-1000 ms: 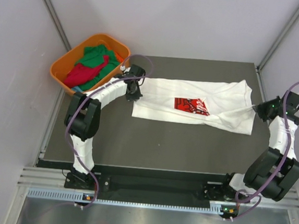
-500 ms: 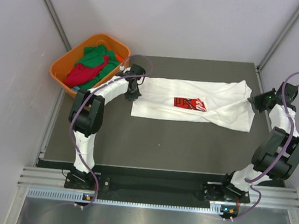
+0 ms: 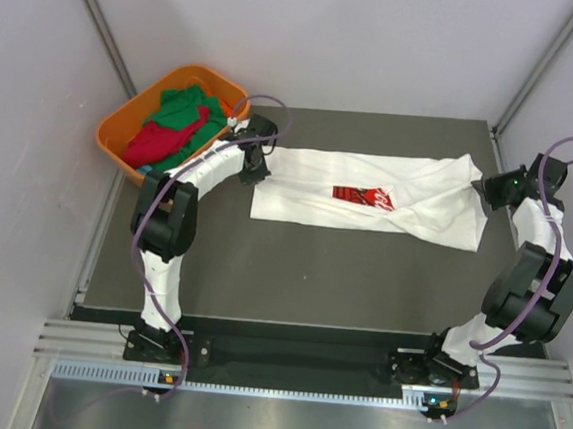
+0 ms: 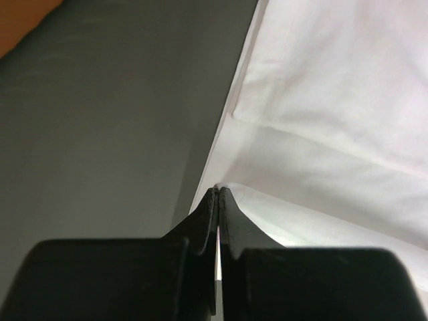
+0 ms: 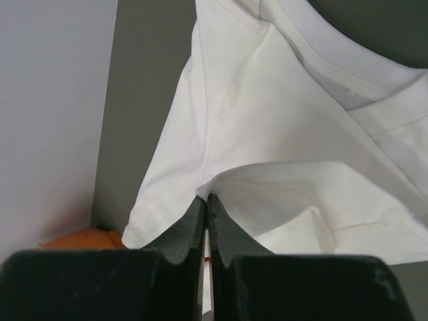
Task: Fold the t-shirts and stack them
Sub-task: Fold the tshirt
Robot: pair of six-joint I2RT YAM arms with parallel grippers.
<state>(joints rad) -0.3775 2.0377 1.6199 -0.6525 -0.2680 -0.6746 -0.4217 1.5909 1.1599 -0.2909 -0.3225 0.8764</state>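
Largest, the dark worktop [image 3: 291, 275]; hemmed by pale walls close outside each pincer and beyond both; open room mostly on the near side of the pincers, toward the arm bases.

Next, the white t-shirt [image 3: 309, 191], drawn out lengthwise between the two pincers; hem end at the left pincer [image 3: 256, 167], collar end at the right pincer [image 3: 489, 190]; creased along its length, with a fold lying over part of the red chest print [image 3: 361, 196] midway between them.

Then the orange basket [image 3: 108, 131], just outward of the left pincer at the worktop's far corner; inside it a green t-shirt [image 3: 181, 105] and a red t-shirt [image 3: 152, 145], bunched and not yet folded.

Smallest, the pincers themselves; left one clamped tight on the shirt's edge, a sliver of white cloth nipped at the tips in its wrist view [image 4: 218, 194]; right one likewise pinched onto a ridge of cloth beside the collar [image 5: 202, 200].

Judged as the first shirt's lengthwise fold under way; likely next, carrying both pinched ends together toward the far side and laying them flat in line, keeping the cloth taut between; little slack outward of the right pincer before the worktop's edge and wall, so safest to move inward and farward; risk of uneven pull skewing the fold.
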